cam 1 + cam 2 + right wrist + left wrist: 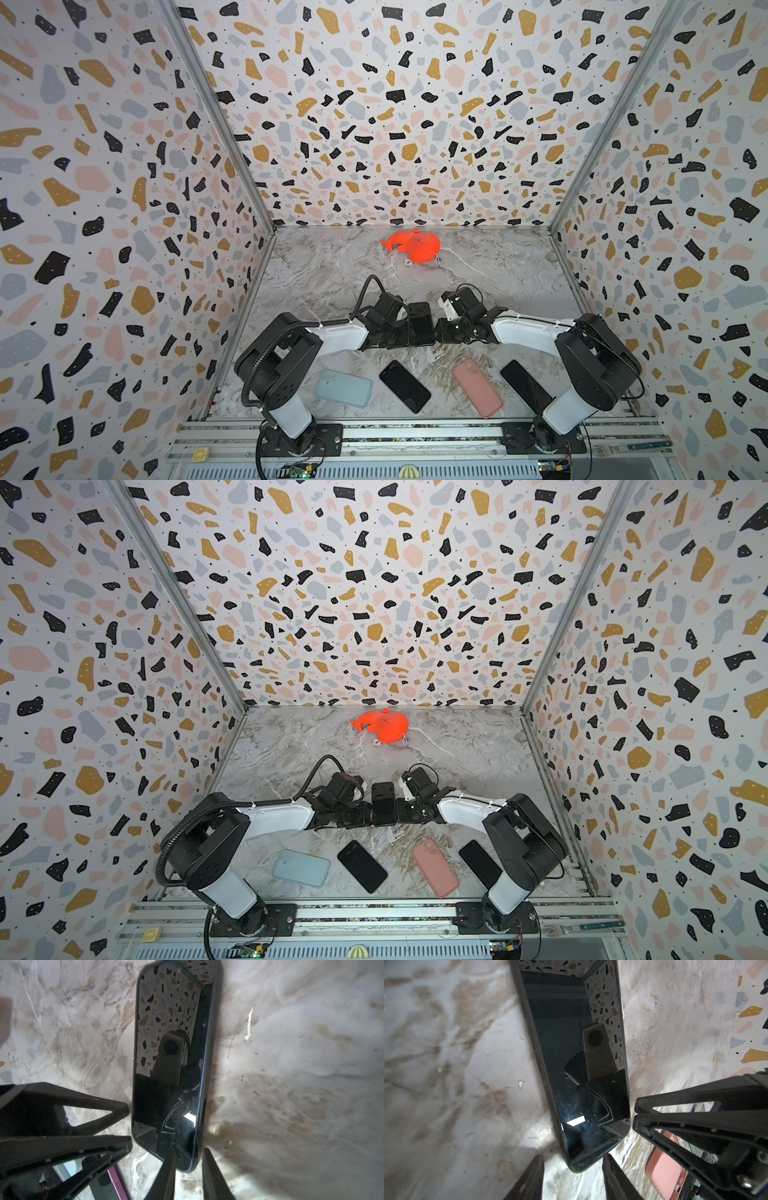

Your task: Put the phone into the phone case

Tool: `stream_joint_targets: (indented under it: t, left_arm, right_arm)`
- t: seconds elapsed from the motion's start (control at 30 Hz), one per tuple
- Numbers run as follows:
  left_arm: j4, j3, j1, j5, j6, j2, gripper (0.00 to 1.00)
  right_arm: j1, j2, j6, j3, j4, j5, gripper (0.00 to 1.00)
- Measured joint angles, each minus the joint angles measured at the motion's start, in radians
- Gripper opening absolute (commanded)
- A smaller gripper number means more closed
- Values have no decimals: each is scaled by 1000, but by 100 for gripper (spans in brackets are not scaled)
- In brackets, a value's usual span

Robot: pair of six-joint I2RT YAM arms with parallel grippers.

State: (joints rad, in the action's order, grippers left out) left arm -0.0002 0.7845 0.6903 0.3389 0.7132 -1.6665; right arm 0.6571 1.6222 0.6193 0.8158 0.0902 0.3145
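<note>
Left gripper (572, 1156) fingers fill the closest part of the left wrist view, standing apart with the near end of the phone (571, 1053) between them and no clear grip on it. Right gripper (189, 1151) is parted only narrowly, its 2 fingers bracketing the phone's long edge near that same end; whether a pad touches the glass I cannot tell. In both top views the phone lies flat at the lower middle of the frame, at the centre of the counter (316, 270) between the 2 wrists, and a dark rim of the phone case (532, 1022) runs along its side, so it looks seated or nearly so. A thin bluish line shows along 1 edge, which may be the phone's own frame standing proud of the case; if so, that side could pop out when the fingers leave. Both grippers crowd the phone's near end, so a careless retreat could knock fingers together or hook the rim and drag the whole thing over the smooth marble toward the pink case (477, 387) and the spare phone (404, 385) lower in the frame. Any push on the glossy screen may simply skid off.
</note>
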Motion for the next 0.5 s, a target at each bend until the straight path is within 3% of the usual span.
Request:
stream_joint_targets:
  t: [0.5]
  left_arm:
    - [23,15,0,22,-10,-25,48]
  right_arm:
    - [18,28,3,1,-10,3,23]
